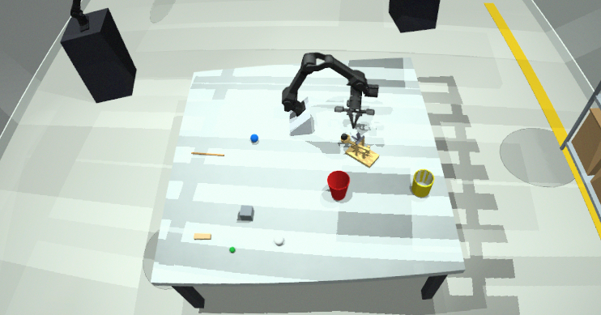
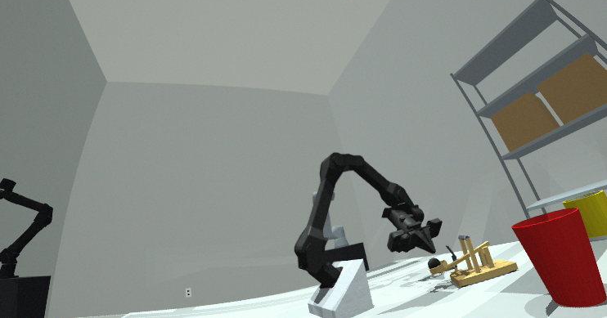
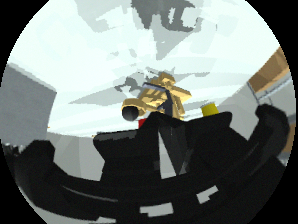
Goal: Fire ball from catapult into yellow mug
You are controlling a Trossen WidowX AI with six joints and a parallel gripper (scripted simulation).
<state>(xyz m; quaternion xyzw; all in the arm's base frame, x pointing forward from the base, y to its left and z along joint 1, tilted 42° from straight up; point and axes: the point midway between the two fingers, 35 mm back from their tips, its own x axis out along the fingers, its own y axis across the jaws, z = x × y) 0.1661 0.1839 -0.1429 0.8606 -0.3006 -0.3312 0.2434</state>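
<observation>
A black ball [image 1: 344, 137] [image 2: 433, 263] [image 3: 130, 113] sits in the cup at the end of the catapult's arm. The wooden catapult [image 1: 368, 159] [image 2: 488, 273] stands on the table, its cup end toward the robot's side and low, with a small dark lever beside its uprights. The yellow mug [image 1: 421, 189] [image 2: 593, 214] [image 3: 210, 109] stands upright near the table's right edge, beyond the catapult. My gripper [image 1: 354, 126] [image 2: 433, 252] is shut and empty, above the table just behind the catapult's cup end, touching nothing that I can see.
A red cup [image 1: 338, 187] [image 2: 558, 258] stands in front of the catapult, left of the mug. A blue ball [image 1: 254, 138] and a thin stick [image 1: 207, 154] lie left. A grey block [image 1: 245, 212], wooden block [image 1: 202, 236], green ball [image 1: 232, 249] and white ball [image 1: 279, 240] lie toward the front.
</observation>
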